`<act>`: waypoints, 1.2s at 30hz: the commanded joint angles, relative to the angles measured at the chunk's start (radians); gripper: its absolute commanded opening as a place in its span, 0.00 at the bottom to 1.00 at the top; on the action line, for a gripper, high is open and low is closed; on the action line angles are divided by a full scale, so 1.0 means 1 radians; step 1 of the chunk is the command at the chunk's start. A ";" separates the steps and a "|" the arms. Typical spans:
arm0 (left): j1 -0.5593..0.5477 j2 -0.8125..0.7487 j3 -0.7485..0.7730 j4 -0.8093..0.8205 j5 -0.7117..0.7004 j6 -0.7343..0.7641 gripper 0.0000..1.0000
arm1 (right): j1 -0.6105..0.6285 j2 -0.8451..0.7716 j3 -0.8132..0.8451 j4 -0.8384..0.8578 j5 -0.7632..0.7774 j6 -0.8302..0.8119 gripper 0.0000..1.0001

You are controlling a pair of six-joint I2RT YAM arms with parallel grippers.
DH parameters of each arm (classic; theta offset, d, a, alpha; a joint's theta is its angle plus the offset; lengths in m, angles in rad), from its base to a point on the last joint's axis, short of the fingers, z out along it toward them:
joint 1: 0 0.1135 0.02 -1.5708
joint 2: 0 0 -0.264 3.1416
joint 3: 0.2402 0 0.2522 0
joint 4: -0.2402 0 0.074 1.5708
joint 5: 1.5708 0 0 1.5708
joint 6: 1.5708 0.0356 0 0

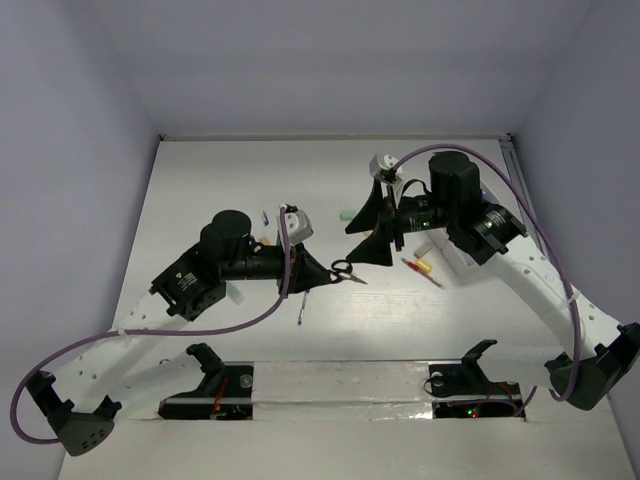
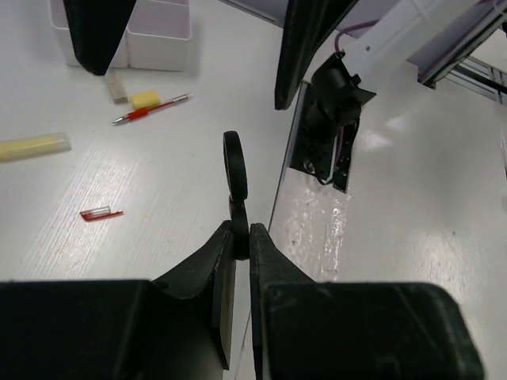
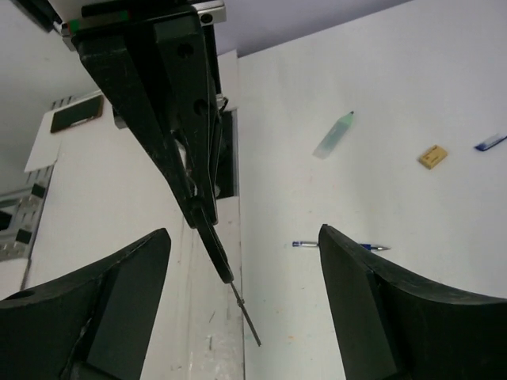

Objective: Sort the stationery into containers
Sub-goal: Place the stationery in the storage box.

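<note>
My left gripper (image 2: 242, 233) is shut on the handle of the black scissors (image 2: 234, 170), holding them off the table; from above the scissors (image 1: 345, 270) stick out to the right of it (image 1: 328, 272). The right gripper (image 3: 244, 233) stands open, its fingers both behind the scissors' blades (image 3: 230, 273) without touching them. The white tray (image 2: 158, 39) sits to the right of the right gripper's fingers. On the table lie a red pencil (image 2: 150, 109), a yellow eraser (image 2: 144, 98), a pale yellow marker (image 2: 32, 146), a small red bit (image 2: 101, 213) and a blue-white pen (image 3: 341, 246).
A mint green piece (image 3: 333, 134), a tan eraser (image 3: 432, 156) and a small blue bit (image 3: 491, 142) lie farther back on the table. The arms' bases and a shiny taped strip (image 1: 340, 385) run along the near edge. Grey walls (image 1: 70, 150) enclose the table.
</note>
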State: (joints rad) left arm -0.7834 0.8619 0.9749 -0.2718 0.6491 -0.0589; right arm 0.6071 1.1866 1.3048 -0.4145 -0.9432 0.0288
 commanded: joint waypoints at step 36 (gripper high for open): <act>0.003 0.049 0.051 0.083 -0.077 0.016 0.43 | 0.094 0.018 -0.038 -0.038 0.249 -0.061 0.00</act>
State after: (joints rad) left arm -0.7834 0.9512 0.9779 -0.2504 0.6266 -0.0315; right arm 0.6964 1.2560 1.2827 -0.5064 -0.8688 -0.0532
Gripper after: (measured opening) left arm 0.368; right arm 0.070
